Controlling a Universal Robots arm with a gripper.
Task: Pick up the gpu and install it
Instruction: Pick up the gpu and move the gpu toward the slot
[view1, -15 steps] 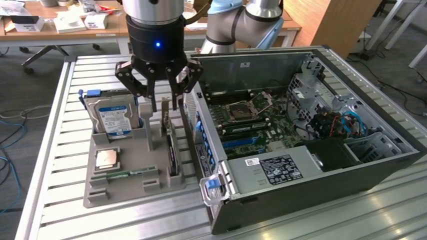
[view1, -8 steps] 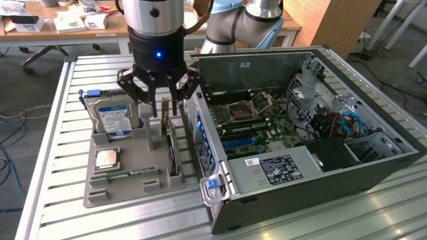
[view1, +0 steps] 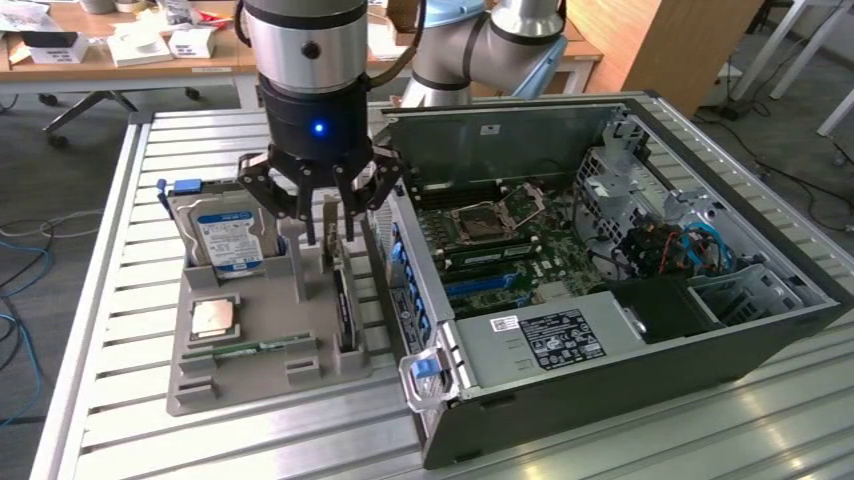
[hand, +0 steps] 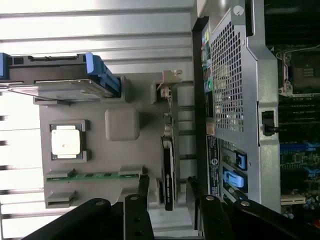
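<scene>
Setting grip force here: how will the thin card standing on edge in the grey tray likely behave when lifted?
The gpu stands on its edge in a slot of the grey tray without sagging, so it is probably stiff. Thin and flat, it likely weighs little. Its narrow edge suggests it would tip once free.

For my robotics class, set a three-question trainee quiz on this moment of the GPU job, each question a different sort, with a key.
1. True or false: the gripper is shut on the gpu.
2. Multiple choice: where is the gpu? A) standing on edge in a slot of the gray tray; B) already installed in the computer; C) lifted clear in the air.
3. Fill in: the silver part with a blue label, standing in the same tray, is the ____.

Key: 1 false, the fingers hang open just over the gpu. 2 A. 3 hard drive.
</scene>
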